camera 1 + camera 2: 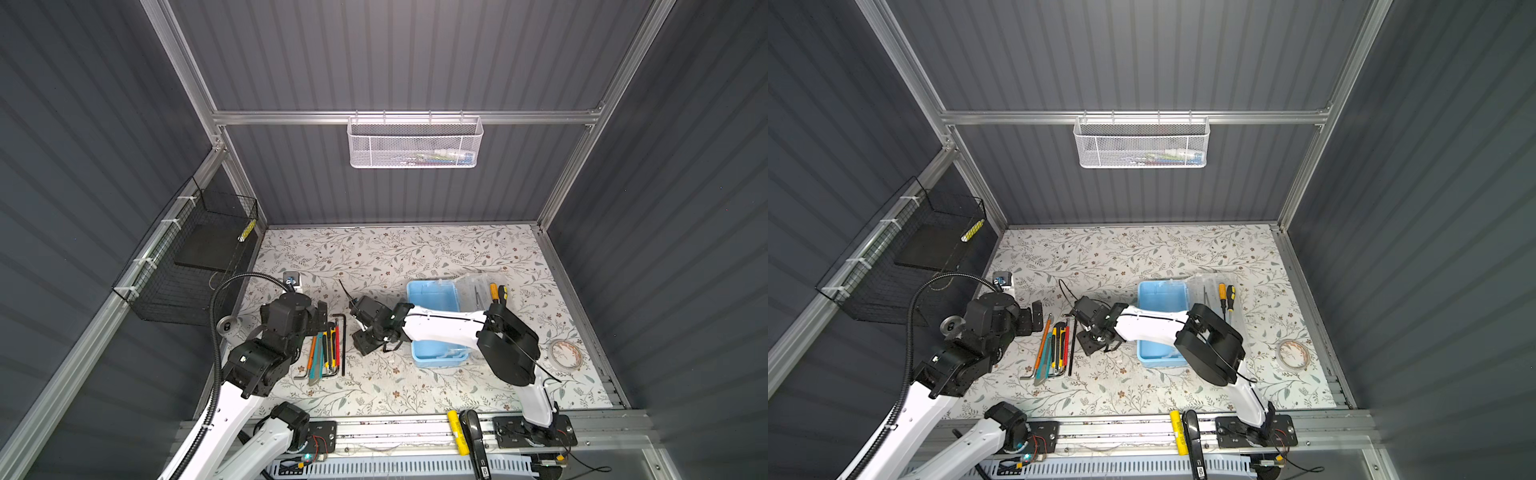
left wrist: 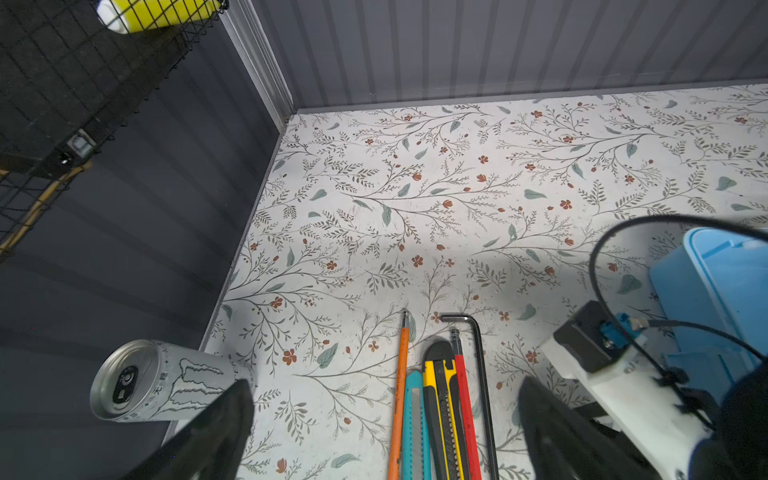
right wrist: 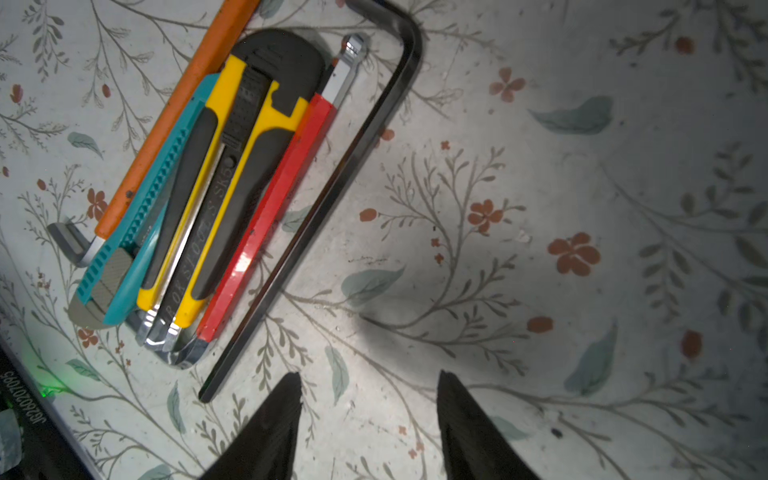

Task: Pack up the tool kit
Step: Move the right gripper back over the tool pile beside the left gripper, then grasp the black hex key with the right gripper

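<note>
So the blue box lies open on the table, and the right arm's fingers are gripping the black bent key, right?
Not quite. The blue box does lie open, but the right arm's fingers grip nothing: the right wrist view shows them apart, the black bent key lying beside them.

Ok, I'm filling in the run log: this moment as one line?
left gripper open, empty | right gripper open, empty, near black hex key | tool kit open

Your right gripper is sitting just beside the row of hand tools on the counter, its arm stretching across the open tool kit.
</note>
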You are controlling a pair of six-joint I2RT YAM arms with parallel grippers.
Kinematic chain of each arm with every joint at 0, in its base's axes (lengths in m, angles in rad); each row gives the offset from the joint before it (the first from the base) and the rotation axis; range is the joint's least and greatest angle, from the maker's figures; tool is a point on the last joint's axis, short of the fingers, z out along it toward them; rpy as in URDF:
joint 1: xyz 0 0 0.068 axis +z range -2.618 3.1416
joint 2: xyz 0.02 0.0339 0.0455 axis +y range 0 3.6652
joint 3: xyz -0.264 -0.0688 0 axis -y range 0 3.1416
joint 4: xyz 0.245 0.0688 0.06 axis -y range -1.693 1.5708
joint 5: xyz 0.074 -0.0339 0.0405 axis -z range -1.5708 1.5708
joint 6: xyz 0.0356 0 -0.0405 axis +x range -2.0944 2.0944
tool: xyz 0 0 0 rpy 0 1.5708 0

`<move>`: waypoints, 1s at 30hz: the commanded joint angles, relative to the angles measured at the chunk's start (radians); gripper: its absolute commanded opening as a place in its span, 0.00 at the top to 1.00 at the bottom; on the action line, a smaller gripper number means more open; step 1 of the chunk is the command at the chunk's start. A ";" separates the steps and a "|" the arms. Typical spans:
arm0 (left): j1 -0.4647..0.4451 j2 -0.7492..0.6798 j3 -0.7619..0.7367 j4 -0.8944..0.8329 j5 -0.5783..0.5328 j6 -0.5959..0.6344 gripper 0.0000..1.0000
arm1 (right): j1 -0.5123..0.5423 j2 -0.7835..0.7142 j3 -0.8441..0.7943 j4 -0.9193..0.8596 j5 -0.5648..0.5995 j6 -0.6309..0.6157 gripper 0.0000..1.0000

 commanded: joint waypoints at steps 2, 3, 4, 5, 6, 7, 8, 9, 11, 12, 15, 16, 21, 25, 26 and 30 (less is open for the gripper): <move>0.007 0.006 0.012 -0.018 -0.019 0.003 0.01 | 0.004 0.048 0.076 -0.025 -0.018 0.003 0.44; 0.007 0.005 0.010 -0.018 -0.020 0.003 0.00 | 0.004 0.062 0.092 -0.028 -0.025 -0.003 0.44; 0.007 0.004 0.009 -0.016 -0.020 0.003 0.01 | 0.005 0.082 0.117 -0.040 -0.029 -0.010 0.44; 0.008 0.004 0.010 -0.016 -0.019 0.003 0.00 | 0.006 0.105 0.143 -0.051 -0.030 -0.016 0.44; 0.008 0.004 0.010 -0.016 -0.019 0.002 0.01 | 0.007 0.121 0.166 -0.061 -0.030 -0.024 0.44; 0.007 0.004 0.013 -0.018 -0.020 0.003 0.00 | 0.008 0.139 0.191 -0.071 -0.030 -0.032 0.43; 0.008 0.004 0.011 -0.018 -0.020 0.003 0.00 | 0.012 0.157 0.213 -0.079 -0.031 -0.039 0.43; 0.007 0.003 0.010 -0.018 -0.021 0.004 0.01 | 0.014 0.170 0.228 -0.082 -0.031 -0.044 0.43; 0.007 -0.001 0.010 -0.018 -0.024 0.006 0.01 | 0.021 0.195 0.259 -0.089 -0.021 -0.053 0.43; 0.007 -0.002 0.010 -0.018 -0.026 0.006 0.00 | 0.024 0.205 0.272 -0.093 -0.019 -0.056 0.43; 0.007 -0.010 0.010 -0.019 -0.030 0.006 0.00 | 0.026 0.232 0.300 -0.113 -0.002 -0.056 0.43; 0.007 -0.012 0.009 -0.018 -0.029 0.006 0.00 | 0.027 0.239 0.305 -0.120 0.008 -0.055 0.43; 0.007 -0.017 0.009 -0.018 -0.026 0.007 0.01 | 0.039 0.272 0.339 -0.160 0.056 -0.072 0.43; 0.007 -0.019 0.009 -0.021 -0.027 0.007 0.00 | 0.046 0.335 0.437 -0.310 0.170 -0.107 0.45; 0.008 -0.019 0.009 -0.020 -0.026 0.007 0.00 | 0.046 0.336 0.438 -0.330 0.200 -0.115 0.46; 0.007 -0.022 0.009 -0.016 -0.024 0.007 0.01 | 0.042 0.303 0.384 -0.333 0.226 -0.141 0.50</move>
